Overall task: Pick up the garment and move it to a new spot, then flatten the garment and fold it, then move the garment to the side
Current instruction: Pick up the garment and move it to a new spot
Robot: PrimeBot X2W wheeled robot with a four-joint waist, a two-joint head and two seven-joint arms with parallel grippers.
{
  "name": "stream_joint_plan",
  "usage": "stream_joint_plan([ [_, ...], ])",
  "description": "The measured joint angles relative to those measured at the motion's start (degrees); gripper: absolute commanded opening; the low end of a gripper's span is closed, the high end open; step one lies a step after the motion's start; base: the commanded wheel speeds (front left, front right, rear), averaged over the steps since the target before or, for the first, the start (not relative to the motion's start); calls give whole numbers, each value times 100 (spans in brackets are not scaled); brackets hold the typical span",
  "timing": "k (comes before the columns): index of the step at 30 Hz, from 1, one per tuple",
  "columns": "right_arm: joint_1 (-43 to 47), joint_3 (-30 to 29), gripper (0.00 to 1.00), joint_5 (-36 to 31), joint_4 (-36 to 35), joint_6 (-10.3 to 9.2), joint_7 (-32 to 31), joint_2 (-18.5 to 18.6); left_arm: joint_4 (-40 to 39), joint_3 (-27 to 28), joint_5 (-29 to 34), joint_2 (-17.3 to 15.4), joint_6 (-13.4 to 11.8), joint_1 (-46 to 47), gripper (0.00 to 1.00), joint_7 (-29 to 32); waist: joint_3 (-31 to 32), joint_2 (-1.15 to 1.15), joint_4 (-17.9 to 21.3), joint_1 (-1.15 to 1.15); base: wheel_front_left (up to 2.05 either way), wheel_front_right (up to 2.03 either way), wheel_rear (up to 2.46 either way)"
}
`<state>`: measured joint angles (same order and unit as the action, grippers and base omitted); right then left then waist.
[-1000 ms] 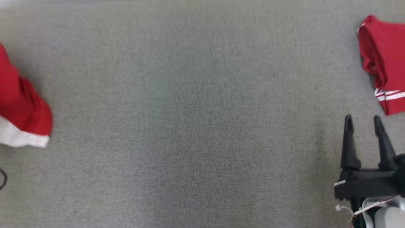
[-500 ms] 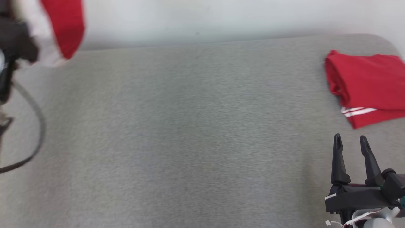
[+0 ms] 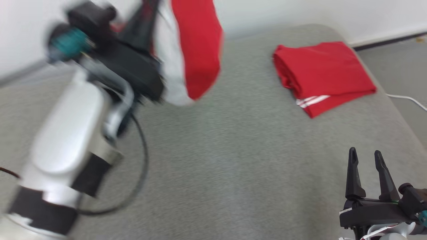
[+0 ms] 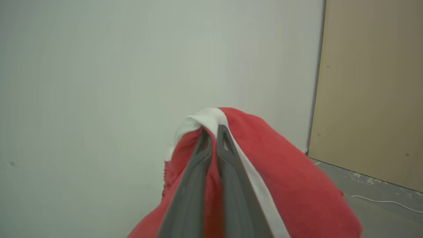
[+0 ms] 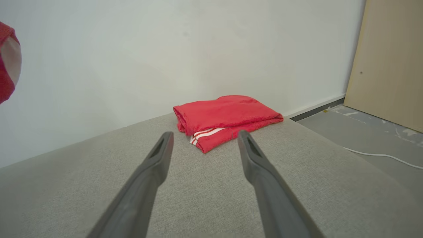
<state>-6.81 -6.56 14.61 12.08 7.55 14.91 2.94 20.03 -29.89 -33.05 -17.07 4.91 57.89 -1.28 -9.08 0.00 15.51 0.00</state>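
A red garment with a white band (image 3: 196, 50) hangs in the air over the back left of the grey padded surface (image 3: 233, 160). My left gripper (image 3: 151, 10) is shut on its upper edge, fingers pointing about level, toward the back. In the left wrist view the cloth (image 4: 290, 178) drapes over both sides of the closed left gripper (image 4: 213, 130). A corner of it (image 5: 6, 59) shows at the left edge of the right wrist view. My right gripper (image 3: 363, 154) stands open and empty at the lower right, low over the surface (image 5: 205, 135).
A second red garment with white stripes (image 3: 323, 70) lies folded at the back right of the surface (image 5: 224, 115). A white wall runs behind. A white cable (image 3: 407, 98) lies on the floor to the right, before a tan panel (image 5: 390, 66).
The head camera has tilted up and turned. My left arm has lifted the garment off the surface and carried it rightward. The right gripper stays open.
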Motion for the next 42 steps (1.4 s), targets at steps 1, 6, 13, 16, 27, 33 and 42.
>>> stream_joint_plan([
  [1,4,-14,100,4,11,0,1,0,-13,-69,-53,97,-18,-116,0,-5,-4,0,77,0,0,0,0],
  [6,3,-4,100,54,-38,0,8,1,141,-368,-124,412,-86,-762,0,-111,-65,0,364,0,0,0,0],
  [13,-26,98,100,113,-52,0,19,-1,656,-442,-288,481,-199,-1907,0,-553,-215,0,436,1,0,0,0],
  [16,-25,111,100,131,-24,0,19,-1,914,-385,-437,468,-237,-2312,0,-770,-224,0,374,1,0,0,0],
  [27,-35,108,100,-56,-13,0,21,-2,1429,-401,-421,501,-180,-2602,100,-1207,-141,0,-57,1,0,0,0],
  [33,-29,135,100,-114,11,0,21,-3,1319,-296,-279,499,-138,-2615,100,-1330,15,0,-358,1,0,0,0],
  [42,78,143,100,-210,27,0,21,-3,220,604,275,86,-378,-3328,100,-1376,355,0,-823,0,0,0,0],
])
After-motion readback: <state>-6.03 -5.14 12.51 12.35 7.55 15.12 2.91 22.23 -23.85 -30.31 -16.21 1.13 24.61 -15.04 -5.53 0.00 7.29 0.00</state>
